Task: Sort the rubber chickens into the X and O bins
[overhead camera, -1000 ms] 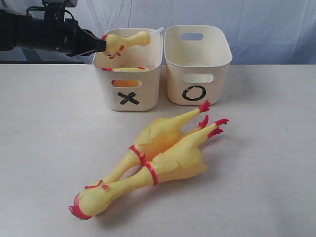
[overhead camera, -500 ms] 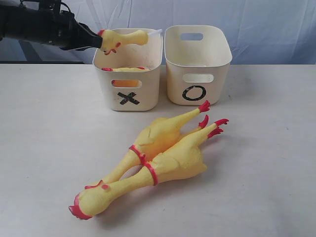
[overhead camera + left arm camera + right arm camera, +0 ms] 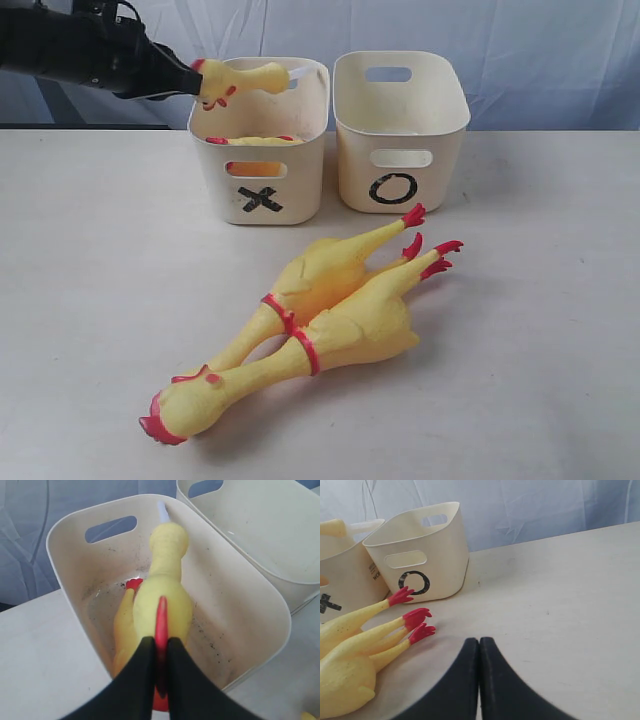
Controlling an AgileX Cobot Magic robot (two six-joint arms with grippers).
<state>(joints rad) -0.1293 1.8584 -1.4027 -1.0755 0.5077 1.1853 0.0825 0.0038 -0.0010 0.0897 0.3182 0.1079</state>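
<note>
My left gripper (image 3: 192, 82) (image 3: 160, 642) is shut on the red comb of the loose head-and-neck piece (image 3: 243, 80) (image 3: 162, 592), held level over the X bin (image 3: 260, 160) (image 3: 240, 610). Inside that bin lies the headless body (image 3: 254, 141) (image 3: 122, 625). The O bin (image 3: 398, 130) (image 3: 422, 555) stands to its right. Two long whole chickens (image 3: 320, 275) (image 3: 300, 350) lie side by side on the table in front of the bins, feet (image 3: 412, 617) toward the O bin. My right gripper (image 3: 479, 642) is shut on nothing, well above bare table near those feet; it is out of the exterior view.
The bins stand close together at the back of the cream table (image 3: 540, 330), in front of a blue-white cloth backdrop (image 3: 540, 50). The left arm (image 3: 70, 50) reaches in from the upper left.
The left gripper has drawn back to the left and slightly up with the head-and-neck piece, which still hangs over the X bin. The two whole chickens have not moved.
</note>
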